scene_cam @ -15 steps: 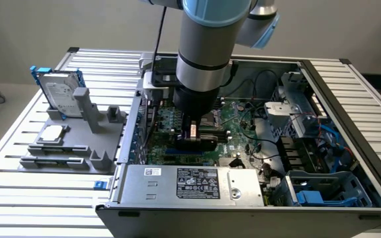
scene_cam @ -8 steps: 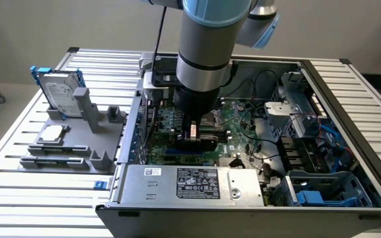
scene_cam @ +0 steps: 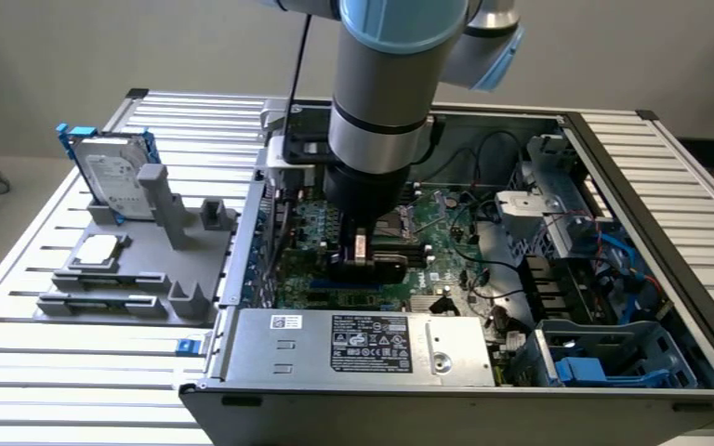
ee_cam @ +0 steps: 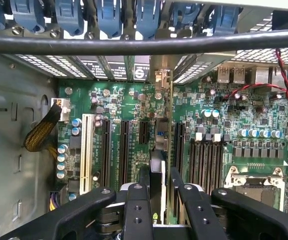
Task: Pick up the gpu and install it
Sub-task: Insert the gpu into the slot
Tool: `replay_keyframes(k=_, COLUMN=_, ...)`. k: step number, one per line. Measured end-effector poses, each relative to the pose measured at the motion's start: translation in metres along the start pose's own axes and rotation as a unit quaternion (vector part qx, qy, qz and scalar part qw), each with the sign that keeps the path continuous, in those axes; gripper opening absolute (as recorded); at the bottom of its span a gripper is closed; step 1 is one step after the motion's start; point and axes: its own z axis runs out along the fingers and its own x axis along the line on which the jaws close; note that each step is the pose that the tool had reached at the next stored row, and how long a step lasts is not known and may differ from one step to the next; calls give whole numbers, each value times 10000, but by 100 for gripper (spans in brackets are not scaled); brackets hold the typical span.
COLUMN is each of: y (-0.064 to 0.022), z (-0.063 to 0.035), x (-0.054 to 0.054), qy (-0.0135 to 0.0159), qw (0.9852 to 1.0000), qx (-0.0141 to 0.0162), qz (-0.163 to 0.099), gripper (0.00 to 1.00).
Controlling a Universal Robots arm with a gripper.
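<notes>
Case [scene_cam: 482, 411] lay open side up on the slatted table [scene_cam: 72, 381], so the motherboard [ee_cam: 223, 115] faced the arm and a card could go straight down into it. Claw [scene_cam: 367, 265] was deep inside the case, over the board, between the rear wall and the power supply [scene_cam: 357, 344]. In the wrist view the gpu [ee_cam: 159, 145] ran edge-on out from between the fingers [ee_cam: 144, 182], held upright on its thin edge. That is likely so its connector edge met a slot squarely. Its silver bracket end [ee_cam: 161, 80] reached the row of rear openings with blue latches [ee_cam: 109, 15], which fits a card being lined up with the back panel. The card sat in line with the black expansion slots [ee_cam: 106, 150], between two of them. Whether it was seated or just above the slot, cannot tell. Claw jaws were drawn in narrow, pinching the card from both faces near its inner end, nothing else in the grip. Hard drive in blue frame [scene_cam: 115, 172] stood untouched on the grey fixture [scene_cam: 122, 279], well apart on the exterior view's left.
</notes>
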Motion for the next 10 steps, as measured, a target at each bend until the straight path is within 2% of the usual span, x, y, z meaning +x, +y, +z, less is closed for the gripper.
replay_keyframes(k=10, y=11, z=17, x=0, qy=-3, qw=10000, qx=1, qz=14, gripper=27)
